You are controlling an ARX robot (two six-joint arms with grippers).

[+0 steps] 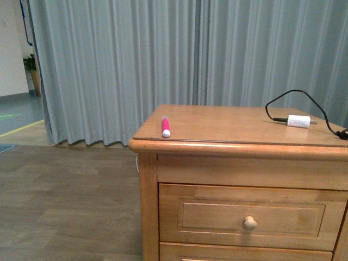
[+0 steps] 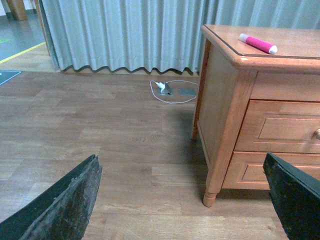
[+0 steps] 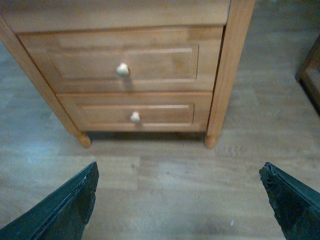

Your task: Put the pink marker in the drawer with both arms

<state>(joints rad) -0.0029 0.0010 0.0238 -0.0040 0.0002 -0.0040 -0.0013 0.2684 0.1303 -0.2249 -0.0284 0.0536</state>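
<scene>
Pink marker (image 1: 166, 126) lies flat on the wooden surface (image 1: 228, 125) in the front view, near the left front corner and close to the edge, whitish cap end toward the camera. White charger plug (image 1: 298, 120) and its black cable (image 1: 291, 98) sit well apart on the right. Top drawer (image 1: 217, 216) is fully closed, with a small round knob (image 1: 249, 222) in the middle. Neither arm is in this view.

Left wrist view: the left pincer (image 2: 181, 157) is spread wide with nothing between its fingers. It is high over the floor (image 2: 100, 125), off the cabinet's (image 2: 220, 100) left side and well apart from the marker up top.

Right wrist view: the right pincer (image 3: 178, 167) is also spread wide and empty. It faces the cabinet front from a distance, with the top knob and the lower drawer (image 3: 165, 114) both in frame.

Task looks unstarted: drawer needs opening, marker needs picking.

Risks:
- The marker is round and near the edge, so an off-centre touch from a finger could roll it off to the floor.
- The knob is small and smooth, so a shallow grip could slip off on the pull.
- The two knobs look alike and stack close, so the wrong drawer could get grabbed.
- A skewed pull may bind the drawer.
</scene>
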